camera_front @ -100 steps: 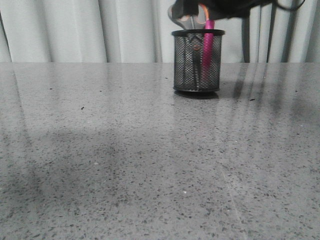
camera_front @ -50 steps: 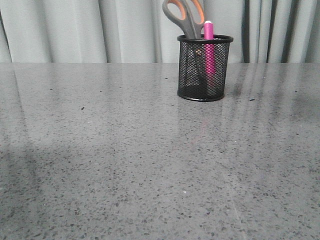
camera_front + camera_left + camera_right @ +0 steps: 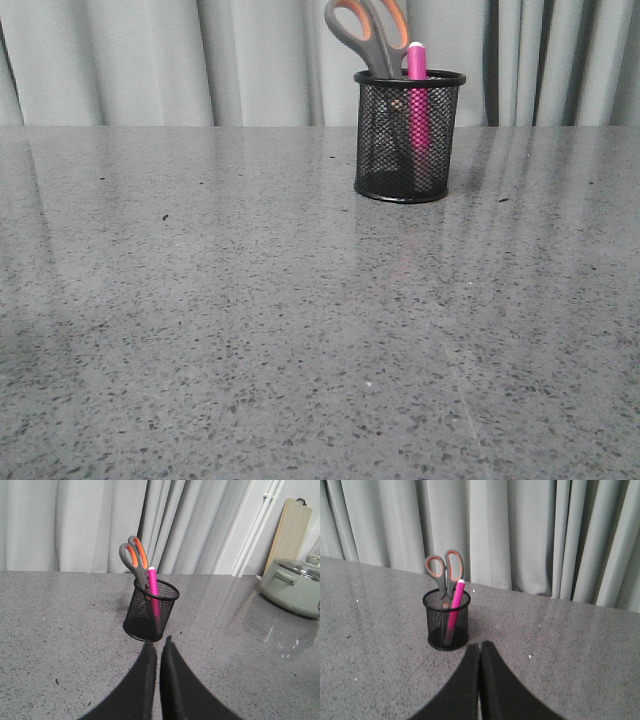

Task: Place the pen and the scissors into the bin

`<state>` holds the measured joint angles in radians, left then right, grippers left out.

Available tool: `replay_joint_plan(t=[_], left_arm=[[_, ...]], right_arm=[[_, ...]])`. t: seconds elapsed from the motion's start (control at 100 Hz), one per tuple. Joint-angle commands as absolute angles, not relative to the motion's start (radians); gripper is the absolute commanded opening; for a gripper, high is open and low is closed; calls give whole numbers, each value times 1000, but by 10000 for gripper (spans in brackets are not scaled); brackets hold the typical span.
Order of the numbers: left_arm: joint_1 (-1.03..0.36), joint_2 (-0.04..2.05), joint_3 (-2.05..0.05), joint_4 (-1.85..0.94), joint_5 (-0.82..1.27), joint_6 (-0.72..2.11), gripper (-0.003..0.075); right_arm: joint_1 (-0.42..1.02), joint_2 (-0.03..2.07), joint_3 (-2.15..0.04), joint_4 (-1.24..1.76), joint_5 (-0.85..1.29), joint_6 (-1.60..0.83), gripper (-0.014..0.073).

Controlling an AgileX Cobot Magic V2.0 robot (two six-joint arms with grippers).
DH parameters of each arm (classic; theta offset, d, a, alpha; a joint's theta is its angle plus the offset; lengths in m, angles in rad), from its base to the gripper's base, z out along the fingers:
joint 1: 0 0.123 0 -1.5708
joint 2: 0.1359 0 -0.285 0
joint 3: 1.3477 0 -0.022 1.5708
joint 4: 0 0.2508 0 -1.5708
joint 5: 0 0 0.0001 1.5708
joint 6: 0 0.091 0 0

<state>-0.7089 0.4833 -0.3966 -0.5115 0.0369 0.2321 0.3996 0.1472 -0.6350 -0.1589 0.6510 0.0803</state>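
Black wire mesh forms the bin [image 3: 409,137], which is seen standing upright on the grey speckled table [image 3: 250,320], right of centre and near the far edge in the front view. Against the frame of half a second ago nothing is seen to have shifted: bin, contents and table are placed as before. Against the frame of a second ago, the dark gripper once over the rim is gone from the front view, and the bin is found slightly further right and lower in the picture.

One bin, one pen [image 3: 417,95] and one pair of scissors [image 3: 370,35] are counted. Both are held inside the bin, the scissors blades down with the grey and orange handles above the rim, the pen upright just beside them with its pale cap on top.

No arm is shown in the front view. Only in the wrist views are the left gripper [image 3: 158,647] and the right gripper [image 3: 480,647] seen, each with fingers pressed together on nothing, well clear of the bin. A pale green lidded pot [image 3: 295,585] and a wooden board [image 3: 290,530] are shown by the left wrist view alone.
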Motion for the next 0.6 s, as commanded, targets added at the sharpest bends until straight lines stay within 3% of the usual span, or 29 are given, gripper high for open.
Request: replay_joint_plan(t=[0.0, 0.59], left_arm=[[-716, 487, -422, -543, -36, 224, -20], [-716, 487, -422, -565, -34, 224, -20]], right_arm=[[395, 117, -629, -156, 616, 61, -73], [395, 93, -622, -156, 641, 61, -73]])
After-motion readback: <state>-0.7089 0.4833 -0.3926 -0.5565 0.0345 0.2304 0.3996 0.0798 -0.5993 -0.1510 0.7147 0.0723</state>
